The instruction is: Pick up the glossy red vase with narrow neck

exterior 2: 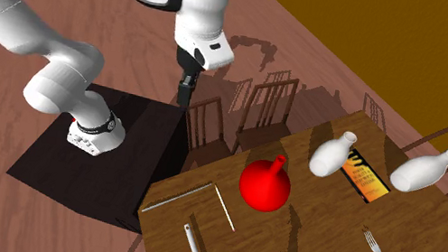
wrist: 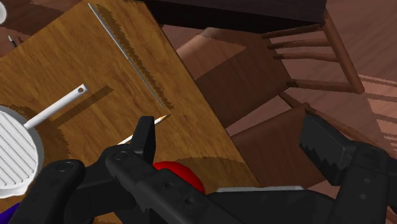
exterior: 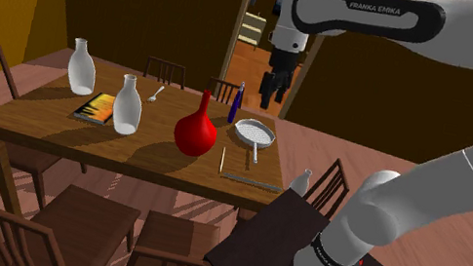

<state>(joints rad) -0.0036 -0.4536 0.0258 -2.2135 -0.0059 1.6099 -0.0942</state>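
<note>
Two white bottle-shaped vases are standing on the brown wooden table (exterior: 40, 116), and just right of them the glossy red round-bodied vase with narrow neck (exterior: 196, 128) is sitting untouched. Further right, the black two-finger gripper (exterior: 272, 92) is hanging high, fingers spread, holding nothing; approach, grasp and lift are all remaining, I judge. The white arm (exterior: 412, 18) is showing "FRANKA EMIKA".

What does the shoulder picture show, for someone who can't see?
A red narrow-necked vase stands on a wooden table between a white bottle and a pan. The robot's black hand hangs high, toward the shoulder view's right.
</note>
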